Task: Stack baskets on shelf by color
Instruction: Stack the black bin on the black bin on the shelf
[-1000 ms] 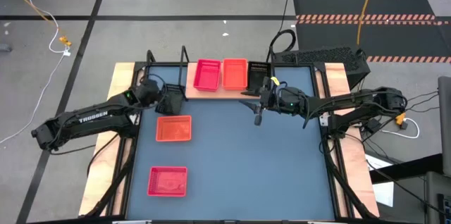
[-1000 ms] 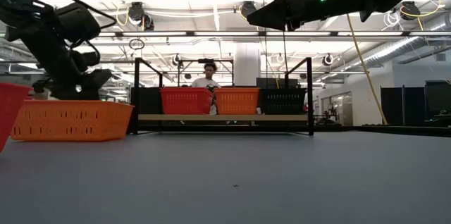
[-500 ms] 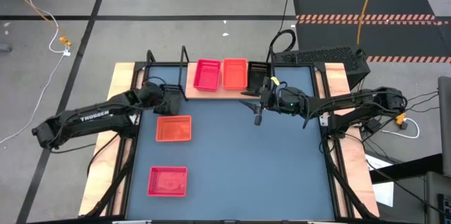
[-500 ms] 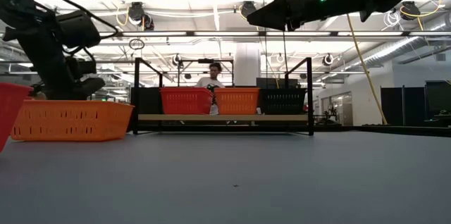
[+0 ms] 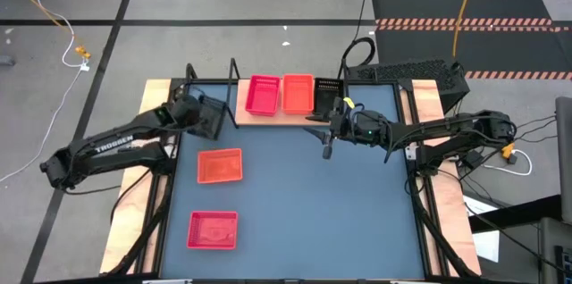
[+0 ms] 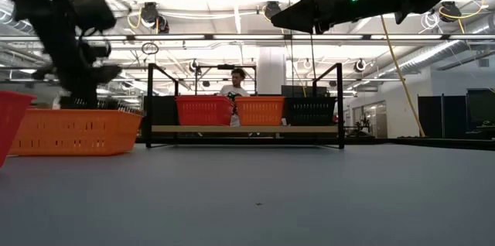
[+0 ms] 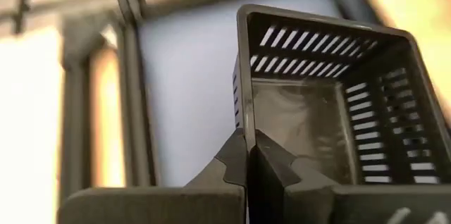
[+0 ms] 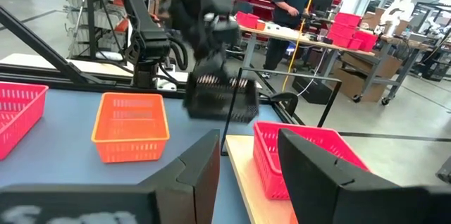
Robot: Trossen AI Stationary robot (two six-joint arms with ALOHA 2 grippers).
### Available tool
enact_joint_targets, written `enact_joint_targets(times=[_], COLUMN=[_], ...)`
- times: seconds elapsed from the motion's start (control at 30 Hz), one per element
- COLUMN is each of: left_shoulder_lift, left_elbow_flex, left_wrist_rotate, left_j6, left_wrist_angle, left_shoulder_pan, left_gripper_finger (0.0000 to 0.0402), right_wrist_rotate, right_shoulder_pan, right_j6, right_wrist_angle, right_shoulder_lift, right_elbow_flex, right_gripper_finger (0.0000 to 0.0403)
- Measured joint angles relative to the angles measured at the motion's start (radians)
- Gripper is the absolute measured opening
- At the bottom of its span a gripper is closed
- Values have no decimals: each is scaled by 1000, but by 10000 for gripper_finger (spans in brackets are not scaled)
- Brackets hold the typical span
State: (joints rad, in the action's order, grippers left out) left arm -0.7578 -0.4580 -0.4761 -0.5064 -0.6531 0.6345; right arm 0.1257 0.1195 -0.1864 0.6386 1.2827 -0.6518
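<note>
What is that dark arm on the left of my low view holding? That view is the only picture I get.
Observer: The left gripper has its fingers shut on one wall of a black basket.
Operator: Is that basket resting on anything?
Observer: No. The right wrist view shows it in the air, clear of the table, with an orange basket lying on the table nearby.
Operator: And the other arm?
Observer: From above, the right gripper hovers just in front of the shelf, with its fingers open and empty.
</note>
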Motion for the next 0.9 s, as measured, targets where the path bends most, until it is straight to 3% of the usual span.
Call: enact_joint_targets(times=[0.2, 0.43, 0.6, 0.77, 0.9], left_shoulder_lift=[0, 0, 0, 2, 0], left_elbow_flex=[-217, -380, -457, -513, -516], left_wrist_rotate=[-105, -106, -78, 52, 180], left_j6=[87, 389, 472, 487, 520], left_wrist_angle=[-111, -136, -203, -238, -252], left_shoulder_pan=[-52, -135, -213, -320, -423], left_gripper_finger=[6, 4, 6, 5, 5], right_wrist_rotate=[0, -6, -211, -358, -365], right_shoulder_pan=[-4, -4, -4, -5, -16], right_j6=[-8, -27, -73, -78, -143], right_wrist_angle=[-22, -44, -13, 46, 54], right_shoulder_lift=[0, 0, 0, 0, 0], right_elbow_flex=[0, 0, 0, 0, -1], right_gripper_finger=[139, 139, 139, 139, 139])
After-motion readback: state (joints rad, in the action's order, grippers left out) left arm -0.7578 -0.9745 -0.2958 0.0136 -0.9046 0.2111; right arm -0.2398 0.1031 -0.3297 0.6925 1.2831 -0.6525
